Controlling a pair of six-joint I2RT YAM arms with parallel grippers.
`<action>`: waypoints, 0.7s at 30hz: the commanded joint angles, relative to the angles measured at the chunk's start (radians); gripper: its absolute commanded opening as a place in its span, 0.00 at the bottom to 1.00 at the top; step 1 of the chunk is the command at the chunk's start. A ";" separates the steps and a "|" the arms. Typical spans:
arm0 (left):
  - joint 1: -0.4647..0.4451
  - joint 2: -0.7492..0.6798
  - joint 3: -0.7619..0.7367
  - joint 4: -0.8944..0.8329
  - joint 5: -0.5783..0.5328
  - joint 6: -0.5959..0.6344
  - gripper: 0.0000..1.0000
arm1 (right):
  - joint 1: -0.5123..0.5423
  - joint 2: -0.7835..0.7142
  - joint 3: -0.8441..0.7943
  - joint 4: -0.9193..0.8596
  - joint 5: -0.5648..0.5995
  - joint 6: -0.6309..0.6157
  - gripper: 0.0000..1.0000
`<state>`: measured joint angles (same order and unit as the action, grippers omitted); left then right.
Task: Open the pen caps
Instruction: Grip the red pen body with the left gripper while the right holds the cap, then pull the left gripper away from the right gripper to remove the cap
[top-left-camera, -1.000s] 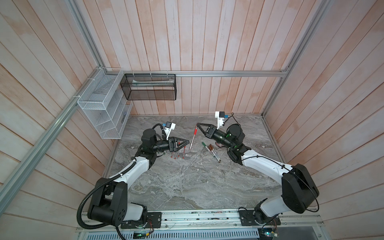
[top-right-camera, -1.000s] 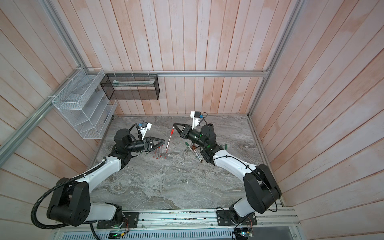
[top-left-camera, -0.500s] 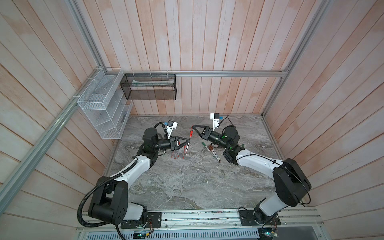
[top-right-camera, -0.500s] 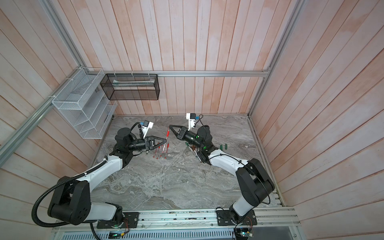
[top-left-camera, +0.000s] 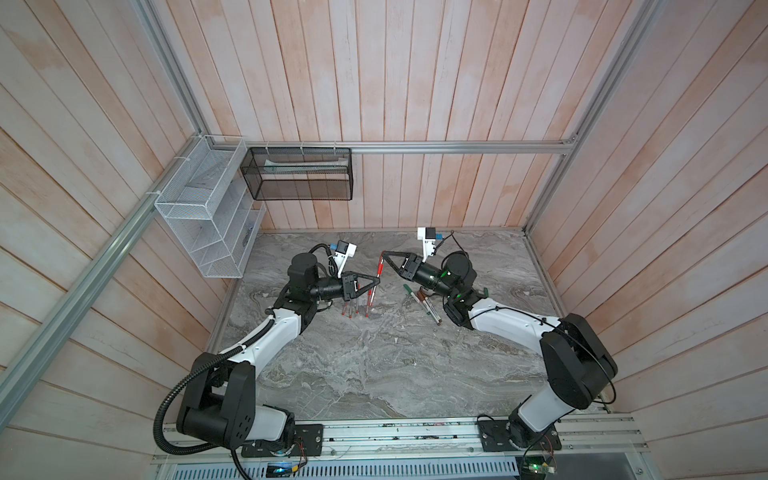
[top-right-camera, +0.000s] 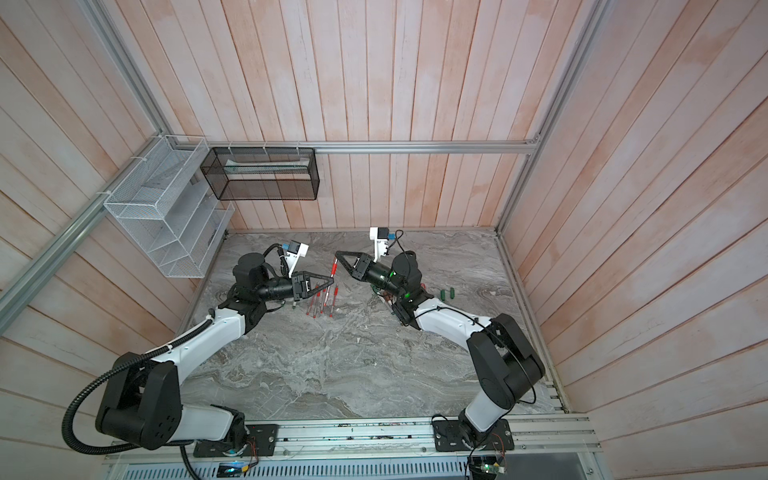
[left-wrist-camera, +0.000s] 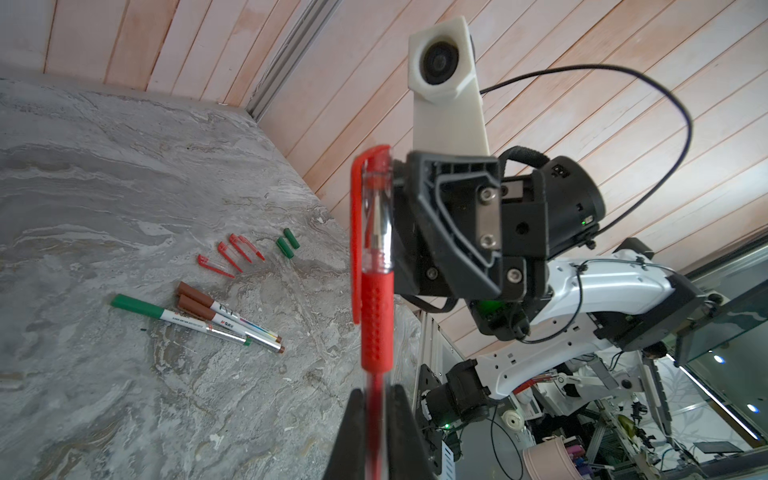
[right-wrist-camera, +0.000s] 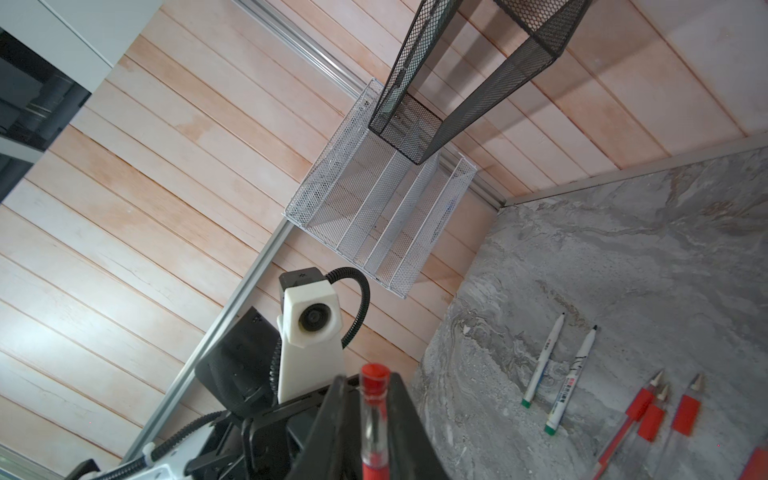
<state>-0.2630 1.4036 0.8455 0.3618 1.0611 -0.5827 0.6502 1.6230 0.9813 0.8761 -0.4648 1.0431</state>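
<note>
While held above surface (left-wrist-camera: 104, 166), red pen (left-wrist-camera: 376, 324) with cap (left-wrist-camera: 374, 166) still on | left jaws clamped on barrel; right jaws flanking cap, grip: cannot tell | off: four red caps (left-wrist-camera: 230, 255), two green caps (left-wrist-camera: 286, 245), well apart from pen | remaining: green marker cap (left-wrist-camera: 129, 303), two brown marker caps (left-wrist-camera: 195, 297) near pen

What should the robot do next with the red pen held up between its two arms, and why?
Probably the right gripper should close on the cap and pull it off lengthwise. The left gripper holds the red pen by its barrel, the cap is on, and the right gripper straddles it.
</note>
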 joint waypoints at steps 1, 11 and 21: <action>-0.002 -0.026 0.032 -0.124 -0.065 0.133 0.00 | 0.002 -0.045 0.007 -0.081 0.037 -0.018 0.31; -0.002 -0.035 0.042 -0.165 -0.075 0.177 0.00 | 0.023 -0.027 0.041 -0.195 0.081 -0.068 0.39; -0.004 -0.030 0.022 -0.125 -0.075 0.167 0.00 | 0.032 0.005 0.096 -0.245 0.050 -0.094 0.23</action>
<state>-0.2649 1.3930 0.8589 0.2096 0.9882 -0.4355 0.6735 1.6100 1.0439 0.6495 -0.4015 0.9691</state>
